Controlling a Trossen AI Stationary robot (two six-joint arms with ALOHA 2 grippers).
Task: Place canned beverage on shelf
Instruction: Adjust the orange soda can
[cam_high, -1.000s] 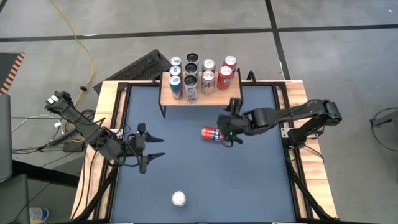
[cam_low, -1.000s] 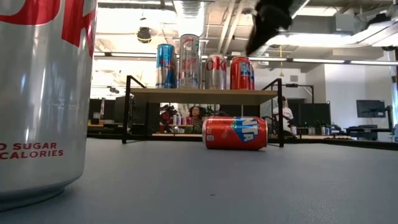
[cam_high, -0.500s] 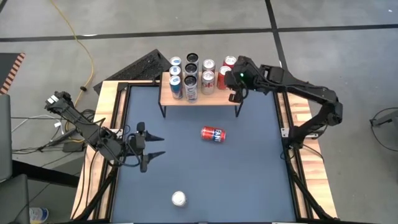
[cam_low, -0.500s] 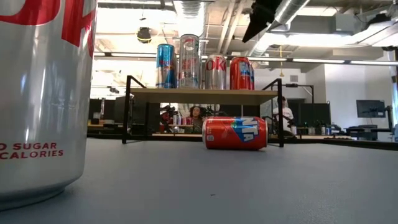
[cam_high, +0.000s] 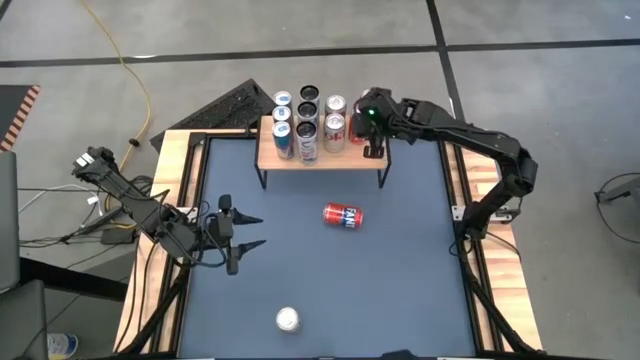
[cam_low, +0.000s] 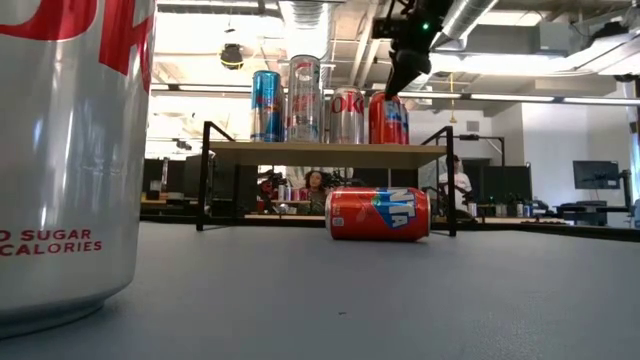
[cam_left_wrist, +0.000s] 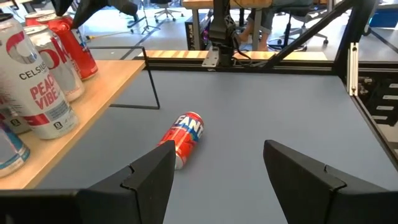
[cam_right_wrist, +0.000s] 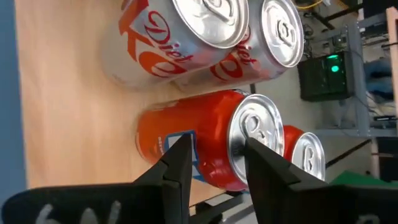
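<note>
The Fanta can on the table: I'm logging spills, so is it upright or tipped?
Tipped: the Fanta can lies on its side on the table, in front of the shelf.

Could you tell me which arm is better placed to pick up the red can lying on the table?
Probably the left: its open pincer faces the fallen red can across bare table, while the right pincer is up over the shelf.

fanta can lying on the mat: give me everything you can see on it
The Fanta can is a red-orange drinks can with a blue and white logo and bare metal ends, apparently aluminium and undented. It lies on its side on the dark table mat, in front of the shelf, not under it. Nothing touches it but the mat. The right claw is up over the cans at the shelf's right end; the left claw waits open, apart from it.
</note>
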